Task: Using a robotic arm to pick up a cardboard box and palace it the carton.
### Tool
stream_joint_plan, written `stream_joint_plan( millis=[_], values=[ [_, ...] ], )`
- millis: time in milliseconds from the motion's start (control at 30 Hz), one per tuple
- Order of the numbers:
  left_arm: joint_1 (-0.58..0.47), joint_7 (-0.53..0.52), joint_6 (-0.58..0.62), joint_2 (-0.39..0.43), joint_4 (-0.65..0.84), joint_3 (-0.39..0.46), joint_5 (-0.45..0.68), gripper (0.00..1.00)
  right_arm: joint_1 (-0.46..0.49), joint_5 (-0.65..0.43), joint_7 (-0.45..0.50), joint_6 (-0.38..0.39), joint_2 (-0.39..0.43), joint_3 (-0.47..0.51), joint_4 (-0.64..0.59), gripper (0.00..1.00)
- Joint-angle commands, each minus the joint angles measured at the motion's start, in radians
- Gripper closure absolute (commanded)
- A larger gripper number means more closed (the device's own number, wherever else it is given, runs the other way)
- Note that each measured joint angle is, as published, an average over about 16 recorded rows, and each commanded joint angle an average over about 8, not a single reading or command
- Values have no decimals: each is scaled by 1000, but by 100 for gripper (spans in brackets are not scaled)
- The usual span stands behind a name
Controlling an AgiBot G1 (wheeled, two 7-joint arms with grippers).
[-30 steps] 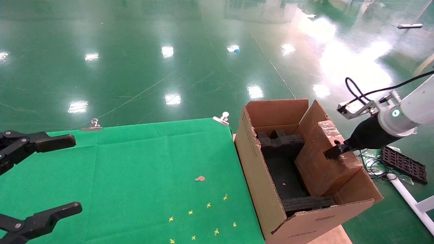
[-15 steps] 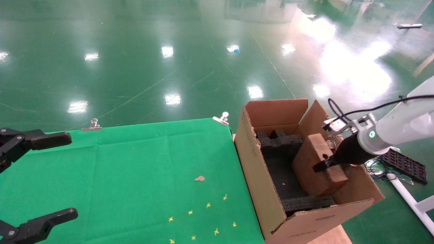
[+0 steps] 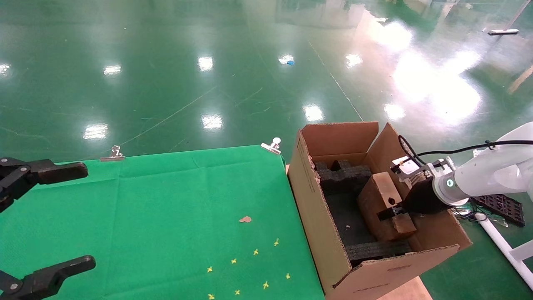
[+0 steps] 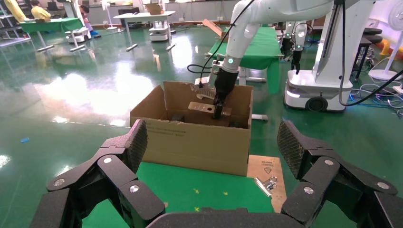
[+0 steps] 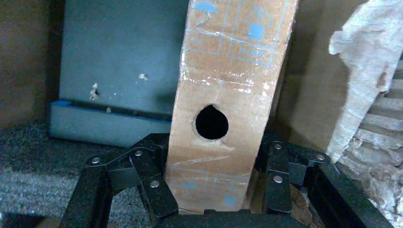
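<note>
Fingers (image 5: 152, 185) around cardboard box (image 5: 228, 95), blue symbols unreadable, inside carton (image 3: 320, 233).

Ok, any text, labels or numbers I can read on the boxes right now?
No words are legible.
cardboard box: blue printed handling symbols, lettering blurred.
carton: dark print on its side, too small.
brown board beside it: triangle mark, unreadable.

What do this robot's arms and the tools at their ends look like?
The right arm is glossy white, with a green ring light, a black cable and a small grey camera box. Its tool is black. The left tool is also black, with jointed fingers, silver rivets and textured pads.
</note>
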Motion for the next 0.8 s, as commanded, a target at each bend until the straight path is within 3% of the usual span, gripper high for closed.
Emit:
stream_joint_plan(
  millis=[33,800],
  values=[
    [0,0,0,0,0,0,0,0,-2,5,-13,-2,0,4,-6,0],
    [0,0,0,0,0,1,-1,0,60,-27,-43,-27,-24,-18,-57,0]
  ],
)
